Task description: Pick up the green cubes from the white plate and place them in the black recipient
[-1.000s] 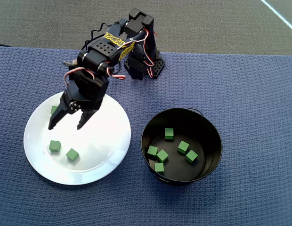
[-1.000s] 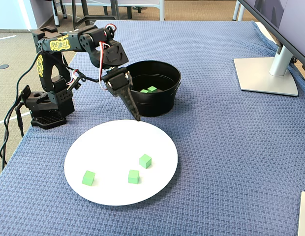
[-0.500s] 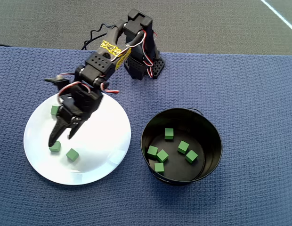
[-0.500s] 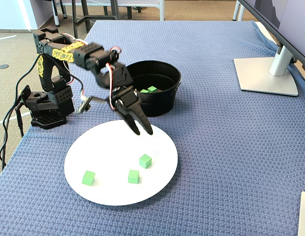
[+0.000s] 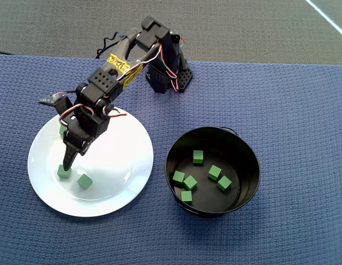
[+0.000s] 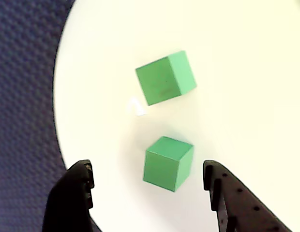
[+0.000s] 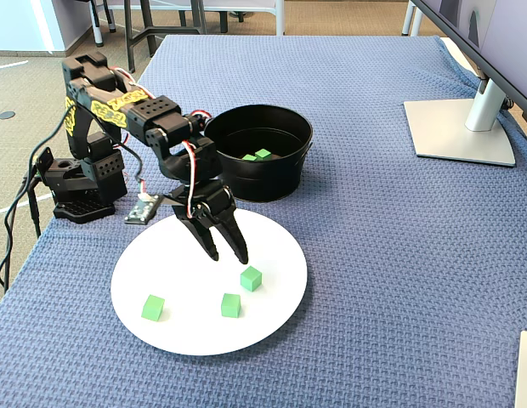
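The white plate (image 5: 121, 160) lies left of the black pot (image 5: 174, 144), which holds several green cubes (image 5: 190, 182). Three green cubes are on the plate: one (image 5: 63, 171) at my fingertips, one (image 5: 84, 181) to its right, and one (image 5: 62, 131) partly hidden behind the arm. My gripper (image 5: 67, 163) is open and hovers just over the plate. In the wrist view my gripper (image 6: 147, 170) has its jaws on either side of a cube (image 6: 168, 163) without touching it; a second cube (image 6: 165, 78) lies beyond. The fixed view shows my gripper (image 7: 229, 256) above the plate (image 7: 161, 263), with the pot (image 7: 272, 180) behind.
A blue woven cloth (image 5: 281, 110) covers the table. The arm's base (image 5: 168, 77) stands at the back edge in the overhead view. A monitor stand (image 7: 459, 127) sits at the far right in the fixed view. The plate's edge (image 6: 60, 96) is close on the left in the wrist view.
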You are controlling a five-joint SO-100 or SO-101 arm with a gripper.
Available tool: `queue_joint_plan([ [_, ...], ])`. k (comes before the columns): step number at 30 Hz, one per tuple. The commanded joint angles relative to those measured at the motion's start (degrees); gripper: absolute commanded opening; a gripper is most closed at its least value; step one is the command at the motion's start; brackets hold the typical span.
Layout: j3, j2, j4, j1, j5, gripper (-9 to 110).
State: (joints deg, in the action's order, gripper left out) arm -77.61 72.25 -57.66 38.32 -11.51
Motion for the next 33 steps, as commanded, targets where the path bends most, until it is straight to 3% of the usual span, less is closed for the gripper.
queue_joint_plan([
  [1, 14.9, -4.3, -9.0, -2.1, -0.5, 25],
  [16, 39.6, -25.1, -23.4, -7.5, 1.2, 26],
  [33, 48.4, -33.4, -24.8, -4.2, 2.2, 22],
])
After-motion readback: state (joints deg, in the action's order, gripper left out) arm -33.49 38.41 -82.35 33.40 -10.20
